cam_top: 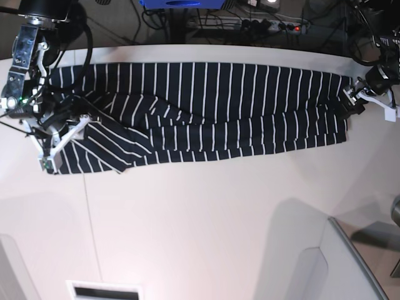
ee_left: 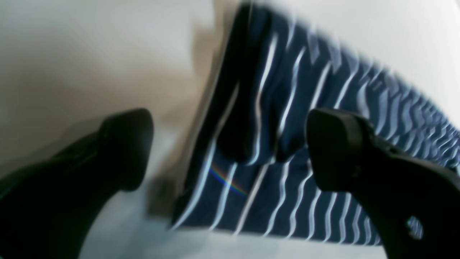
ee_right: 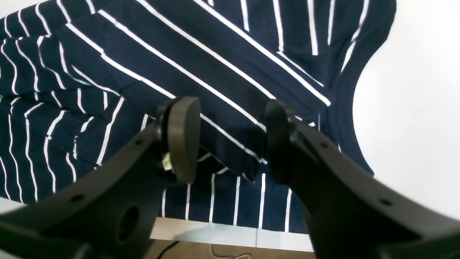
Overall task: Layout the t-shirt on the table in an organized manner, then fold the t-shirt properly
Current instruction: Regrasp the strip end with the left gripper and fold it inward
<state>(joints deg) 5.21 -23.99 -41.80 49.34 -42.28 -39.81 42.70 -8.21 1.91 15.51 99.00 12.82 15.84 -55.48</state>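
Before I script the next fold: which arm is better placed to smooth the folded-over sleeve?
Probably the right. Its gripper hovers open directly over the rumpled sleeve flap of the t-shirt, while the left gripper stands open at the opposite end on the table.

No legible text, label, brand, number or sign is found in any of the three views. The t-shirt carries only plain white stripes, with no print or tag that can be read. The table surface bears no markings or lettering.
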